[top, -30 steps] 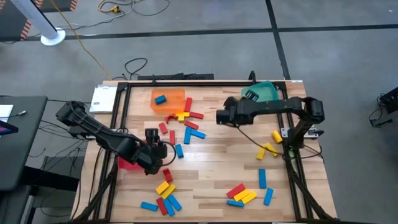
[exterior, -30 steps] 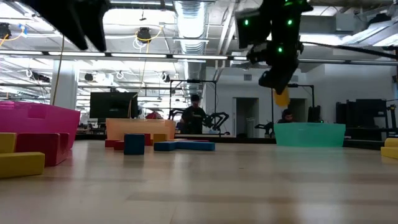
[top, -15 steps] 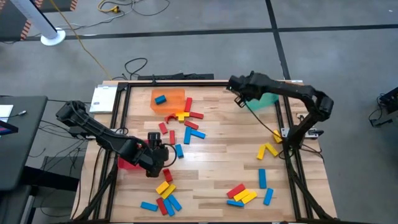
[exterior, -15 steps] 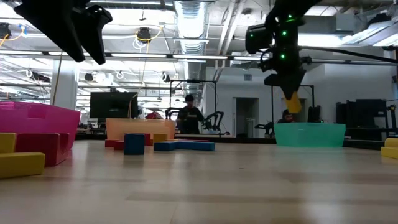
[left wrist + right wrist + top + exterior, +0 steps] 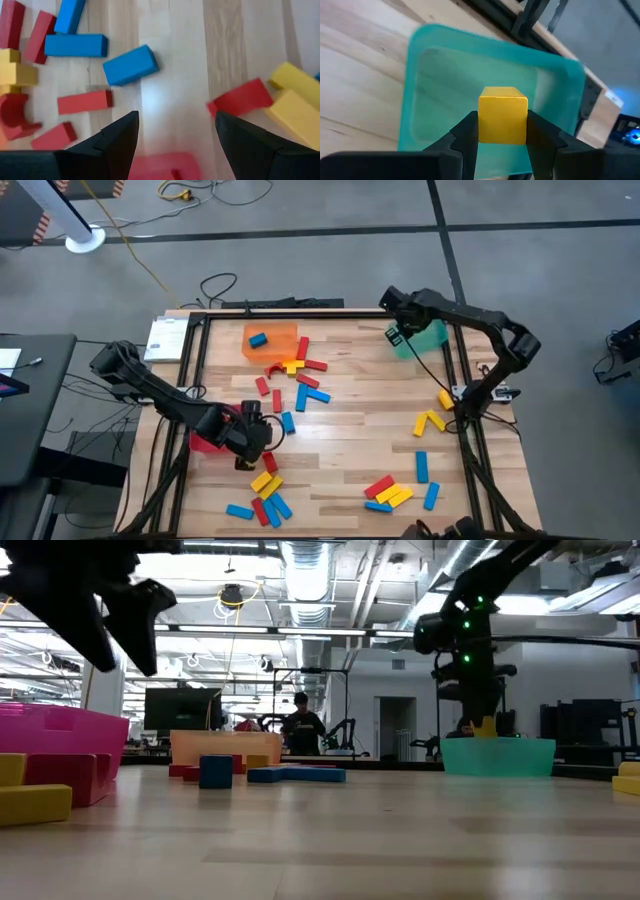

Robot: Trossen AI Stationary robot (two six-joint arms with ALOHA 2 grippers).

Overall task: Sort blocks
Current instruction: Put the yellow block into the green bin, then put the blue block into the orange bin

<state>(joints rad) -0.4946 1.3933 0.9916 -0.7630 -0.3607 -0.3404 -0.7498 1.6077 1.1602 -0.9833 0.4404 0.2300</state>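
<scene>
Red, blue and yellow blocks lie flat on the wooden table in loose groups: mid-table [image 5: 298, 380], near left [image 5: 262, 495], near right [image 5: 398, 485] and right [image 5: 433, 418]. My right gripper [image 5: 398, 332] [image 5: 502, 131] hangs over the teal bin [image 5: 428, 335] at the far right, shut on a yellow block [image 5: 502, 120]. My left gripper [image 5: 255, 450] [image 5: 175, 132] is open above the table, beside the red bin [image 5: 205, 442]. A red block [image 5: 239, 98] and a blue block [image 5: 130, 65] lie ahead of its fingers. A blurred red shape [image 5: 160, 167] shows low between them. My right gripper pinches the yellow block between its two fingers [image 5: 465, 135], one on each long side face [image 5: 485, 125]. The fingers point down from above. The block stands upright, its lower end [image 5: 485, 727] below the fingertips, lifted clear just above the teal bin's rim [image 5: 498, 743].
The orange bin [image 5: 270, 340] stands at the far edge and holds one blue block [image 5: 258, 339]. A dark frame rail [image 5: 300, 313] rims the table. In the low view a person [image 5: 300, 728] stands in the room beyond the table.
My right gripper has carried the yellow block from mid-table toward the far right corner and lowered it over the teal bin, staying shut on it. My left gripper has moved a little toward the near edge and down, staying beside the red bin.
</scene>
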